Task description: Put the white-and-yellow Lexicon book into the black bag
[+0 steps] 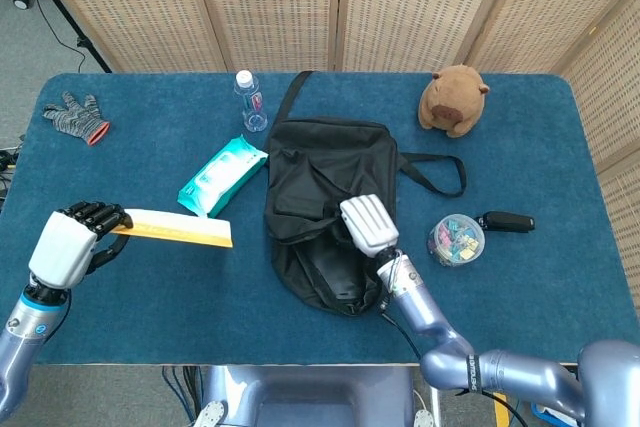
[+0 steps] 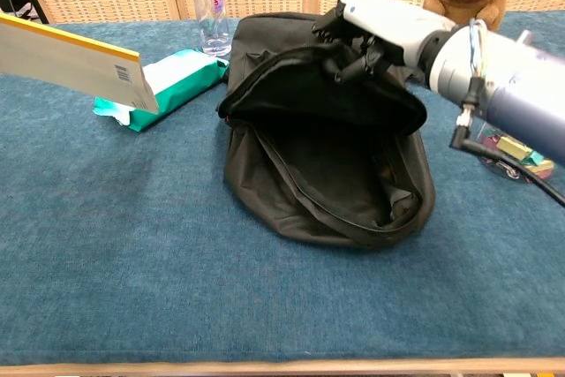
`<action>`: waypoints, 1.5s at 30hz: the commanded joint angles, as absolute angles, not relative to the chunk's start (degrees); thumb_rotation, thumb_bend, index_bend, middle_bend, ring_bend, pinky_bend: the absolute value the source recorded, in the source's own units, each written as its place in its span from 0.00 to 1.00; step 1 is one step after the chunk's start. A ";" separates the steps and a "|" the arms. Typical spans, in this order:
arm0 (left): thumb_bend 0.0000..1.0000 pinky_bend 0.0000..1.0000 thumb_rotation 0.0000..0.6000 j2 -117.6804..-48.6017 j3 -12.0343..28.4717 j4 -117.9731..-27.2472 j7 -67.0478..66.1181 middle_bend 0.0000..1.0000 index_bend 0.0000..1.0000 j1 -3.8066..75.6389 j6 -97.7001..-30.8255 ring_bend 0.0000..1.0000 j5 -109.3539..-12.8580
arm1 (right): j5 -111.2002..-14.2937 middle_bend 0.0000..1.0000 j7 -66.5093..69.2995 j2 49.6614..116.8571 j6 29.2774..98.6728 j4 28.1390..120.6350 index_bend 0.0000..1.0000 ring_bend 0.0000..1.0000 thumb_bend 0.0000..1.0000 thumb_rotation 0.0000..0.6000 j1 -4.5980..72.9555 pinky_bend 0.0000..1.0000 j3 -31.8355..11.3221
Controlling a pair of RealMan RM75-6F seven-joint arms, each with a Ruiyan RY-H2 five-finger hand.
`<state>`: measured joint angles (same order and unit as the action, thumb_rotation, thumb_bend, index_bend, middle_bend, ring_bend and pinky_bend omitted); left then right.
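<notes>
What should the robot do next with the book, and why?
Probably carry the white-and-yellow book rightward toward the black fabric bag: the right hand holds the bag's flap up, the mouth gapes open, and the left hand holds the book beside it.

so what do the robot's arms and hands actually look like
Both hands have a white shell back and black fingers: left hand, right hand. The arms are glossy silver-blue metal tubes. A thin black cable runs along the right forearm, with coloured wires at its wrist.
</notes>
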<state>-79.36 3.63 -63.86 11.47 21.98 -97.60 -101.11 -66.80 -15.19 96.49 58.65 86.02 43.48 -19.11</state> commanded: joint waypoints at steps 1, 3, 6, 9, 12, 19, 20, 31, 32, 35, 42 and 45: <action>0.54 0.70 1.00 -78.49 3.13 -65.01 10.32 0.62 0.78 22.39 -98.70 0.60 -102.86 | -63.86 0.50 -17.61 95.44 57.73 86.13 0.59 0.50 0.86 1.00 44.75 0.74 -20.81; 0.54 0.70 1.00 -77.97 2.90 -65.79 9.38 0.62 0.78 22.78 -99.23 0.60 -104.20 | -62.14 0.50 -18.84 94.97 57.21 85.68 0.59 0.50 0.86 1.00 45.44 0.74 -21.60; 0.54 0.70 1.00 -77.02 2.57 -67.95 6.34 0.62 0.78 24.28 -98.92 0.60 -107.04 | -59.25 0.50 -20.60 94.13 56.50 85.06 0.59 0.50 0.86 1.00 46.59 0.74 -22.88; 0.53 0.70 1.00 -76.91 2.73 -70.92 0.72 0.62 0.78 27.01 -97.21 0.60 -110.77 | -57.28 0.50 -21.75 93.46 56.32 85.07 0.59 0.50 0.86 1.00 47.29 0.74 -23.39; 0.53 0.70 1.00 -77.74 2.97 -72.71 -3.66 0.62 0.78 29.41 -95.27 0.60 -113.63 | -56.18 0.50 -21.85 93.01 56.43 85.59 0.59 0.50 0.86 1.00 47.59 0.74 -23.50; 0.53 0.70 1.00 -80.65 4.08 -73.52 -9.34 0.62 0.78 32.92 -92.67 0.60 -116.43 | -55.60 0.50 -21.61 91.99 56.98 87.00 0.59 0.50 0.86 1.00 47.81 0.74 -22.81; 0.53 0.70 1.00 -81.22 4.35 -73.30 -10.02 0.62 0.78 33.37 -92.67 0.60 -116.78 | -55.54 0.50 -21.53 91.86 57.04 87.18 0.59 0.50 0.86 1.00 47.82 0.74 -22.66; 0.53 0.70 1.00 -82.81 5.71 -70.11 -13.37 0.63 0.78 35.99 -96.51 0.61 -120.77 | -54.04 0.50 -19.57 90.97 56.66 88.37 0.59 0.50 0.86 1.00 48.56 0.74 -22.63; 0.53 0.70 1.00 -83.13 5.71 -69.10 -13.33 0.63 0.78 36.10 -96.79 0.61 -120.84 | -53.76 0.50 -19.42 90.89 56.46 88.40 0.59 0.50 0.86 1.00 48.67 0.74 -22.61; 0.53 0.70 1.00 -84.67 5.49 -65.27 -12.99 0.63 0.78 36.68 -97.07 0.61 -120.99 | -52.99 0.50 -19.16 90.54 55.95 88.58 0.59 0.50 0.86 1.00 48.98 0.74 -22.51; 0.53 0.70 1.00 -90.11 4.54 -54.89 -13.72 0.63 0.78 38.21 -96.33 0.61 -120.71 | -51.49 0.50 -18.50 89.41 55.46 89.89 0.59 0.50 0.86 1.00 49.31 0.74 -22.32; 0.53 0.70 1.00 -92.62 4.20 -51.68 -14.63 0.63 0.78 38.89 -96.90 0.61 -120.79 | -50.93 0.50 -18.21 88.62 55.36 91.04 0.59 0.50 0.87 1.00 49.39 0.74 -22.29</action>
<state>-90.62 4.65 -53.89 -13.73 38.11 -96.67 -120.74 -51.24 -18.38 88.95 55.45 90.59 49.34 -22.30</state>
